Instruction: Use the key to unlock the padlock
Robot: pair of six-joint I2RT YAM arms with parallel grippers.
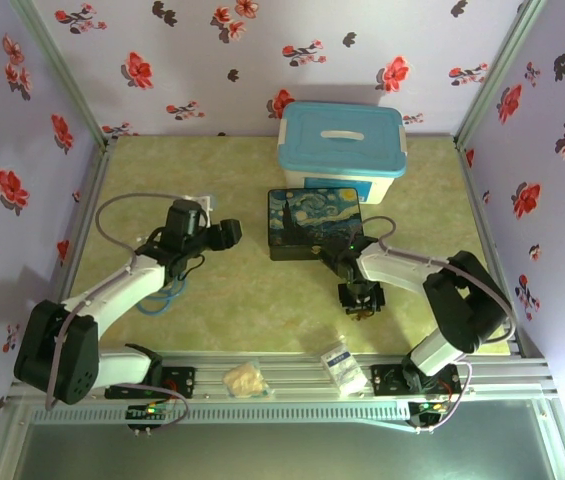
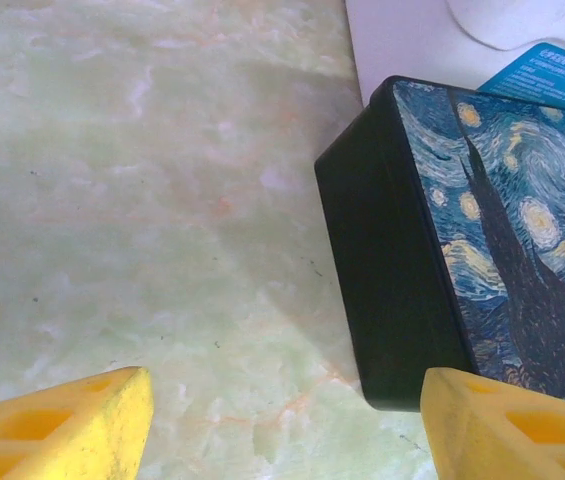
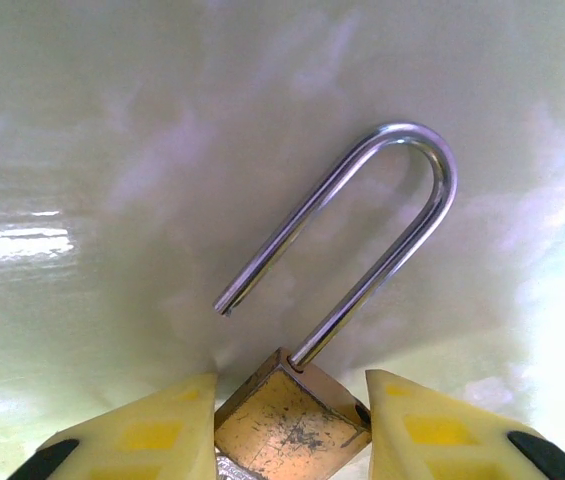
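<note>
**Top view.** The right claw [image 1: 360, 300] points down at the bench [image 1: 232, 310], right of centre, just below the painted box [image 1: 314, 222]. Its load is too small to read here. The left claw [image 1: 224, 235] slants down, left of centre, facing the box's left side. A blue-lidded tub [image 1: 342, 150] stands behind the box.

**Left wrist view.** The yellow fingers [image 2: 62, 425] sit at the two bottom corners, spread wide, with nothing between them. The box's dark side wall is just ahead of the right-hand finger. Judged idle, standing clear.

**Right wrist view.** The claw is opening around the padlock's brass body at bottom centre, flat faces towards the pads, letting it go. The long axis runs from the body up toward the upper right, where the shackle [image 3: 402, 215] bends. The short leg ends free at centre left, clear of the body. Judged already released.
</note>
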